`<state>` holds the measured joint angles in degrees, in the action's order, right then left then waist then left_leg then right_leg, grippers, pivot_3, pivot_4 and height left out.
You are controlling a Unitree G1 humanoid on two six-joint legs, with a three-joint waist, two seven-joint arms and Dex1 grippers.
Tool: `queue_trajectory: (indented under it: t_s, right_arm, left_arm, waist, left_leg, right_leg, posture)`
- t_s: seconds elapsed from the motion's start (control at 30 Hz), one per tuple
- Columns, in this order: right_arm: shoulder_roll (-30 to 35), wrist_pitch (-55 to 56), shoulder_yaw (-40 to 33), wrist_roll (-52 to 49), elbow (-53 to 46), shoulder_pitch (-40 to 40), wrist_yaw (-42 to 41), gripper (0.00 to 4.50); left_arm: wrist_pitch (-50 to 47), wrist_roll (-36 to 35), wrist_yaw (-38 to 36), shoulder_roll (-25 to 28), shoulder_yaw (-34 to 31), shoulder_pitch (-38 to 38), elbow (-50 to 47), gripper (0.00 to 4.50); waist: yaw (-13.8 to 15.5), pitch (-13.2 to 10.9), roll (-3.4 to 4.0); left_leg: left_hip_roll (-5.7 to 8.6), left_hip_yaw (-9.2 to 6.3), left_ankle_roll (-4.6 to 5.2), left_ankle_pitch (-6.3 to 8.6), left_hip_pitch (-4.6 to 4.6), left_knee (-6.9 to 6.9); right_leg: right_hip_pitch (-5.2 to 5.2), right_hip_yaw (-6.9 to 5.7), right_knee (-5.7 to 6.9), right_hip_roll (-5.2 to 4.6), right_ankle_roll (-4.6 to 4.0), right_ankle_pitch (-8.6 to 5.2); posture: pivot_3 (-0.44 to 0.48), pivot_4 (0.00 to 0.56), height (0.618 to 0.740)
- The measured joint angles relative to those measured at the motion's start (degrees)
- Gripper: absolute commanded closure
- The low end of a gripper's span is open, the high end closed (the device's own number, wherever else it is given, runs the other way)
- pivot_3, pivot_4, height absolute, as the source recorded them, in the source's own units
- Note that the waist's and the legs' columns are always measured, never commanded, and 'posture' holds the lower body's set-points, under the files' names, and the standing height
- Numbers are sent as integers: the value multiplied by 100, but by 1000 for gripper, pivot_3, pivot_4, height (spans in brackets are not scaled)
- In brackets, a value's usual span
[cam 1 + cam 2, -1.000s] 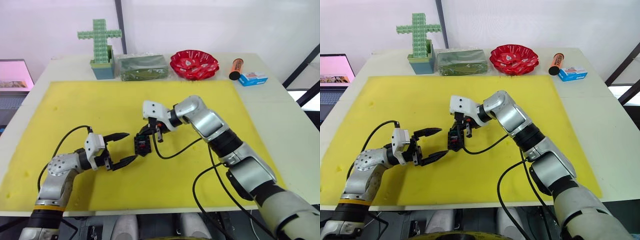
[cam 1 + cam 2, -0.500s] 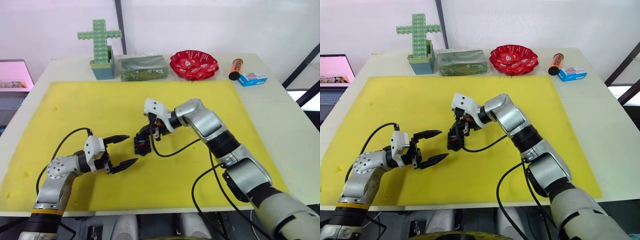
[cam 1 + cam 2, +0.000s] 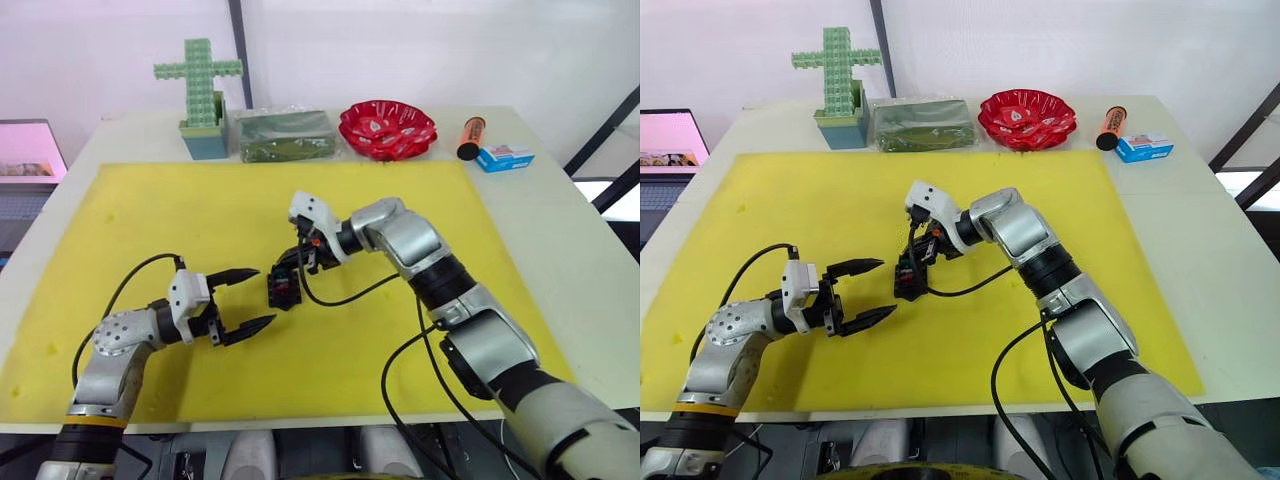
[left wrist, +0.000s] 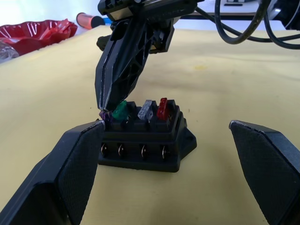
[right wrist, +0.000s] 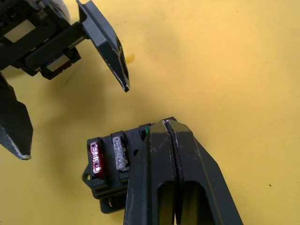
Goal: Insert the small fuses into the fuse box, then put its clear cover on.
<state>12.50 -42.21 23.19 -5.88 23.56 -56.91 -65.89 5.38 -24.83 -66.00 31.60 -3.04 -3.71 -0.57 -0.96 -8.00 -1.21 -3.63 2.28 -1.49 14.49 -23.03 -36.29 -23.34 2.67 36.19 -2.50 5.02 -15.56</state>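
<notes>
Yellow foam matting carries the small black rectangular plastic fuse box, four small fuses along its top. My right gripper, fingers pressed together, touches the box's purplish-grey end fuse. My left gripper hovers just beside the box, spread wide and empty.

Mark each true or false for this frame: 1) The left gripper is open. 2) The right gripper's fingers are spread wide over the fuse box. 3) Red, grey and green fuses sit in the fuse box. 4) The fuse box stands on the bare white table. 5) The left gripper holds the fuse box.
1) True: the left gripper has its fingers spread apart.
2) False: the right gripper has its fingers pressed together, tips at the end of the fuse box beside the green fuse.
3) True: the red fuse, grey fuse and green fuse stand in its top.
4) False: it stands on the yellow mat.
5) False: the left gripper is apart from it, holding nothing.
</notes>
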Motion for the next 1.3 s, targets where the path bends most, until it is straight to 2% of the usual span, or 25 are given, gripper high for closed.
queue_trajectory:
  t_s: [0.3,0.87,1.3]
  right_arm:
    - [39,639,129,113,139,-13,-28,4494]
    - [88,356,232,119,11,8,-33,4494]
    - [142,621,85,55,-215,246,12,4494]
  left_arm:
    - [0,9,26,1,-1,-83,100,0]
    - [61,67,148,57,-4,-122,219,0]
    - [65,66,194,74,-5,-125,218,0]
  waist:
    - [-5,0,0]
    - [3,0,0]
    - [2,-1,1]
  left_leg:
    - [0,0,0,0,0,2]
    - [0,0,0,0,2,2]
    - [0,1,0,0,6,3]
  right_leg:
    - [-2,0,0,0,10,5]
    - [1,0,0,-1,4,2]
    - [5,0,-1,-1,0,0]
  posture:
    - [0,150,740]
    - [0,150,740]
    - [0,150,740]
